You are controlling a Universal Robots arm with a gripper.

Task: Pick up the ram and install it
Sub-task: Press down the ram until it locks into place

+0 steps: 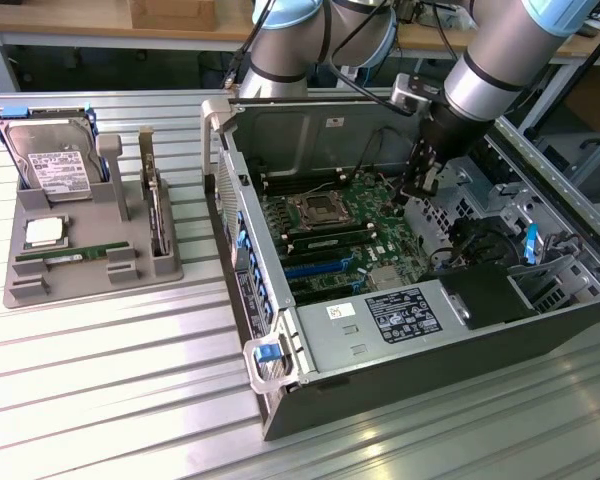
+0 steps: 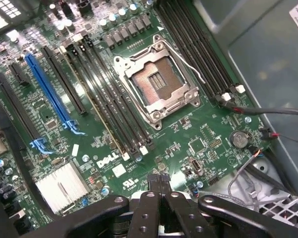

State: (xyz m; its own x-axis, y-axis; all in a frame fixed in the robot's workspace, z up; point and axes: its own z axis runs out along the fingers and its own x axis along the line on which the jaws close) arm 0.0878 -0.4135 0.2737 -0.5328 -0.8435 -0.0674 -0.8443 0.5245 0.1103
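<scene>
Broad ribbed metal counter [image 1: 100, 380], silvery and striped with long grooves, across the lower left of the exterior frame. At right of centre, an open dark computer case [image 1: 540, 330], boxy sheet steel, with a green motherboard [image 1: 350, 225] lying flat inside: square silver CPU socket [image 2: 156, 84], long black memory slots [image 2: 109, 99], one bright blue slot [image 2: 47, 89], a finned silver heatsink [image 2: 62, 186]. At centre left, a grey moulded plastic tray [image 1: 130, 270] carrying a hard drive [image 1: 50, 160] and a square silver chip [image 1: 44, 232]. In the tray's front groove, lower left of centre, the ram [image 1: 65, 257]: a thin, narrow green stick lying flat, well apart from the fingers. Upper right, black metal fingers [image 1: 420, 185] clenched together on nothing, hanging over the motherboard inside the case; perforated black links either side in the wrist frame's lower middle.
</scene>
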